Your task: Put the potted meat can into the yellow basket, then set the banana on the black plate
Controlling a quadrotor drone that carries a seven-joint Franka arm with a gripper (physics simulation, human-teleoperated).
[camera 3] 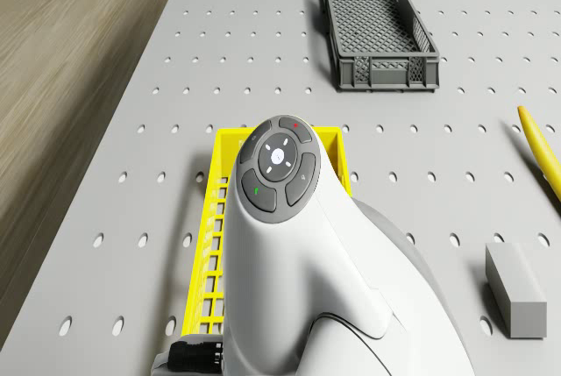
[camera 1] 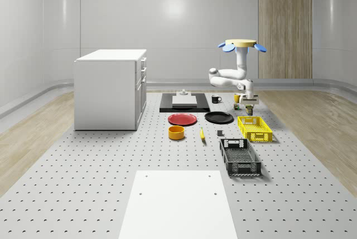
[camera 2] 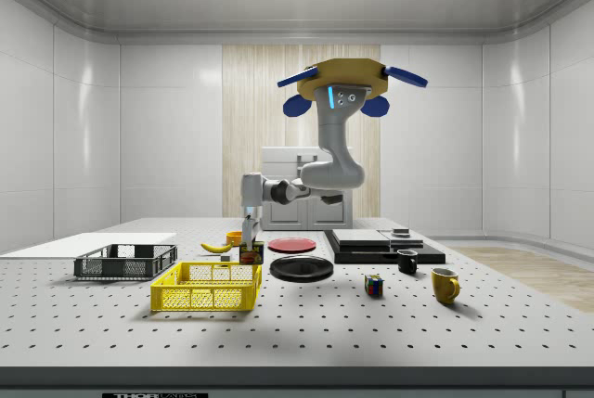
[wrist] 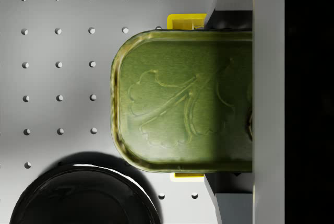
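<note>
No legible text, labels, brands or numbers except "THORLABS" on the table's front edge

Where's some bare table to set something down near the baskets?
Bare table lies between the yellow basket and the banana, apart from one small grey block. It is crowded behind the basket, around the hand, potted meat can and mugs.

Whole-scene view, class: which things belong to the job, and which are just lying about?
Job: potted meat can, held in the end effector; yellow basket; banana; black plate.
Lying about: red plate; orange bowl; grey crate; cabinet.
</note>
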